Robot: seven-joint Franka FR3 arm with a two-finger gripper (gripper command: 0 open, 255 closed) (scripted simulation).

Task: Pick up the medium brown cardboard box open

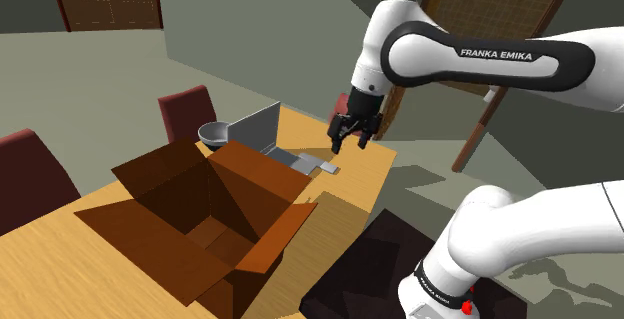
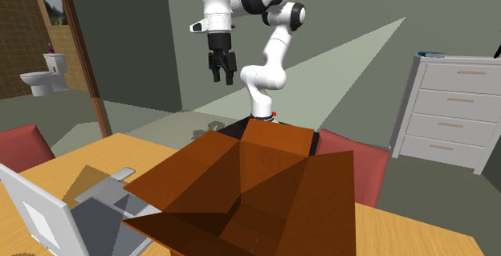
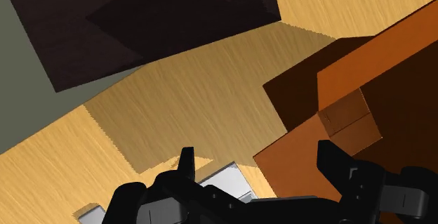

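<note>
Gripper state: the gripper [image 1: 350,143] is hanging with its fingers standing wide apart and gripping nothing.
Gripper place: it is hovering above the table [image 1: 352,179], over the end nearest the arm, clear of everything.
Box place: the box [image 1: 215,217] is sitting upright on the table, its mouth facing up and all its flaps splaying outward.
Key relation: the box is lying below the gripper and toward the shoulder view's lower left, well apart from the fingers; I judge the coming move is calling for travel that way and down.
Likely hold: a wall or flap edge is looking like the only part thin enough for the jaws, since the box body is far wider than their gap.
Long axis: the box seems to be running lengthwise along the table, though the spread flaps are making that hard to settle.
Neighbours: a laptop [image 1: 262,130] is standing open just beyond the box, nearly under the gripper, with a bowl [image 1: 214,134] beside it.
Second exterior view: it is showing the gripper [image 2: 222,76] high above the box [image 2: 249,190], past the box's far side.
Wrist view: it is showing a box corner [image 3: 351,117] beside one finger of the gripper [image 3: 256,161], untouched.
</note>
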